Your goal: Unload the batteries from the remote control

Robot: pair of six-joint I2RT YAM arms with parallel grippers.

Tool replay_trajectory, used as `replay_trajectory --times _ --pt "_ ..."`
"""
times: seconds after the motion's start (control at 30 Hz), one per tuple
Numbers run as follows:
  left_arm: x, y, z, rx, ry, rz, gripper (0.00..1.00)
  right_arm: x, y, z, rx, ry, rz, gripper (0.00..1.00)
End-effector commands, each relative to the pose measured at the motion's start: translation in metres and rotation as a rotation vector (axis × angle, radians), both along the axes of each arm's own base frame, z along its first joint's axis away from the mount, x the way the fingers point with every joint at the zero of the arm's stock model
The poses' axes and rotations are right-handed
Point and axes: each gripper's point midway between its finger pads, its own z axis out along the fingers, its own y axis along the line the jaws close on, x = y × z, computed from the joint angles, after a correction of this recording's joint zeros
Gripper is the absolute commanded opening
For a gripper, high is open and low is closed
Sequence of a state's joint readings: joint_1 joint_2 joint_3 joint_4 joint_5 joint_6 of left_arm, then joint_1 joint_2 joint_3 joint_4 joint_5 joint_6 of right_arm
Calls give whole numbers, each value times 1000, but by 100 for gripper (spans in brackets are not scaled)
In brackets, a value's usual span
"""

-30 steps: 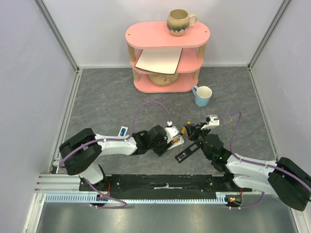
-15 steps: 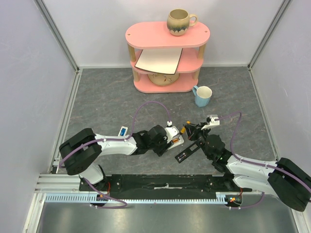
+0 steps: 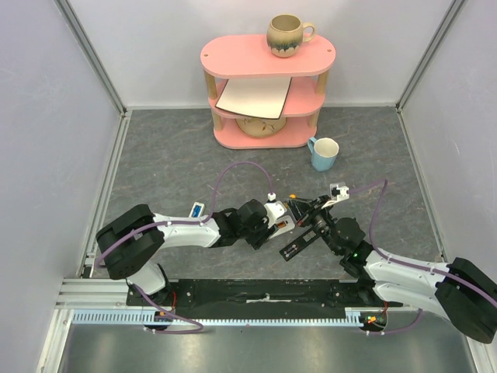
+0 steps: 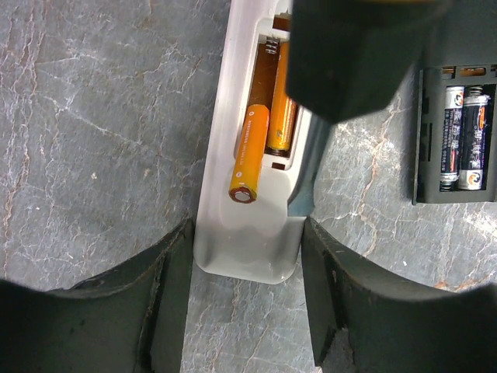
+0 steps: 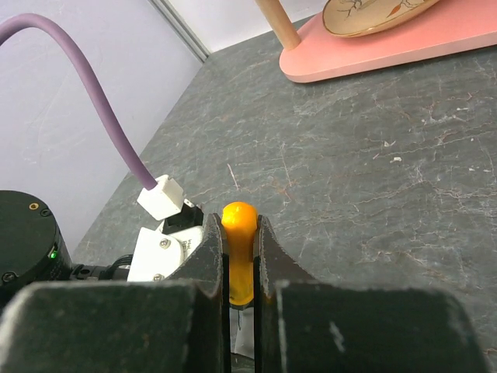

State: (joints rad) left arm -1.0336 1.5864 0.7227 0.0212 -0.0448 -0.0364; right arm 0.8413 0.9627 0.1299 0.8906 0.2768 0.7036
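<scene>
My left gripper [image 4: 247,311] is shut on the near end of a white remote [image 4: 245,241] lying on the floor with its compartment open. Two orange batteries sit in it. One [image 4: 250,151] is tipped up with its end out of the slot; the other [image 4: 281,116] lies flat. My right gripper [image 5: 240,242] is shut on an orange-handled screwdriver [image 5: 239,217]. It hangs right over the remote's far end as a dark blur [image 4: 357,54]. The screwdriver's tip is hidden. A black remote [image 4: 457,132] lies to the right, open, with two cells inside.
In the top view the two grippers meet near the table's middle [image 3: 289,216], and the black remote [image 3: 298,243] lies just in front. A blue mug [image 3: 324,153] stands behind them. A pink shelf [image 3: 268,58] with a ceramic mug [image 3: 287,35] stands at the back.
My right gripper with the screwdriver has moved left, rising up away from the white remote. The left arm has stayed put.
</scene>
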Motion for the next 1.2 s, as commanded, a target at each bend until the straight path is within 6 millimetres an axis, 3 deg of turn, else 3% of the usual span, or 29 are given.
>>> replay_trajectory --times 0.0,0.27,0.57,1.1,1.17 --pt "-4 -3 -6 -2 45 16 2 0 8 31 78 -51 24 0" --pt "-4 -3 -7 -1 47 15 2 16 -9 12 -5 9 -107 0" --pt "-4 -3 -7 -1 46 14 2 19 -35 19 24 -22 -205 0" --pt "-4 -3 -6 0 48 11 2 41 -42 -25 -110 87 -298 0" --pt "-5 -3 -7 0 49 10 2 43 -43 -22 -82 70 -304 0"
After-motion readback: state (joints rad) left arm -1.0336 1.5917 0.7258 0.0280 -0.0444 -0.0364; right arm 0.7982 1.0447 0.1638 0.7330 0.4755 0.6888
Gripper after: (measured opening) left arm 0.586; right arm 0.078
